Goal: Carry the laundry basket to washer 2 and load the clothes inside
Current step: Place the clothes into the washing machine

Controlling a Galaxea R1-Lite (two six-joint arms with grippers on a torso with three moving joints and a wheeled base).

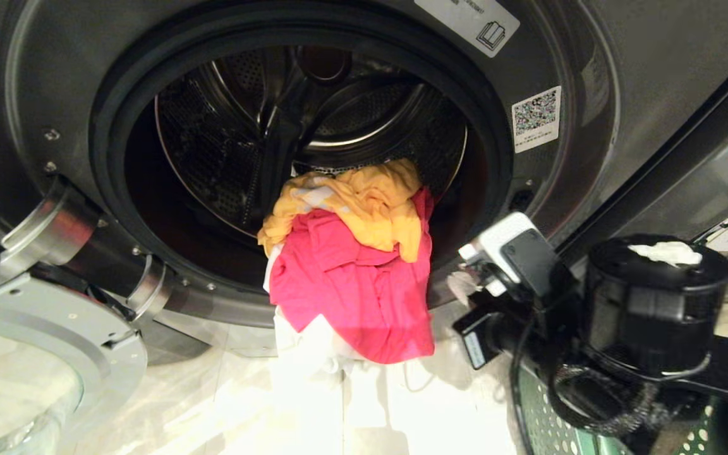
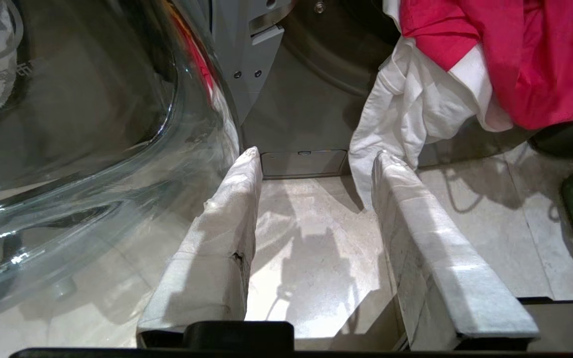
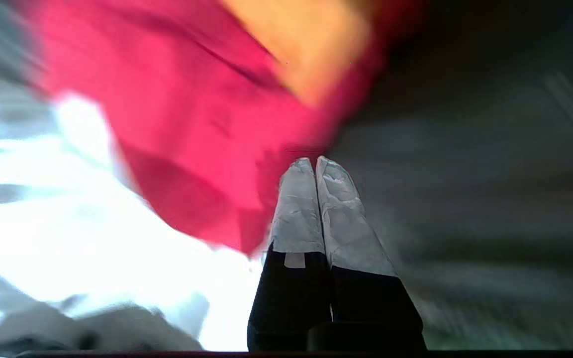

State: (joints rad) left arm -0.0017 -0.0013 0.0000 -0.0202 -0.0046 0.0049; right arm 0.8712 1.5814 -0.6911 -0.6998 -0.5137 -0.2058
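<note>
- Nearest the head camera, low on the robot's right: the right arm's dark wrist housing, with a corner of the laundry basket (image 1: 544, 423) beneath it on the floor, green and perforated.
- Right gripper (image 3: 315, 161): fingers pressed together with nothing between them, tips just beside the edge of the pinkish-red garment (image 1: 357, 291); whether they touch the cloth cannot be told.
- Left gripper (image 2: 316, 156): taped fingers parted around empty air, low over the floor tiles (image 2: 311, 248), beside the swung-open glass door (image 2: 92, 124); the hanging white garment (image 2: 406, 109) is near one fingertip but is not gripped.
- Clothes: bundled on the lip of the washer opening (image 1: 117, 189). The yellow-orange garment (image 1: 364, 202) lies uppermost, partly inside; the pinkish-red one drapes over the door seal; the white one hangs lowest, toward the floor.
- Farthest: the steel drum (image 1: 339, 107), otherwise bare. No numeral is visible, so the washer's label cannot be confirmed.
- Risk: the load is only half inside. The weight hanging outside could drag the bundle onto the floor, and a sideways push with closed fingers could cause exactly that. Cloth left across the seal would likely jam the door.
</note>
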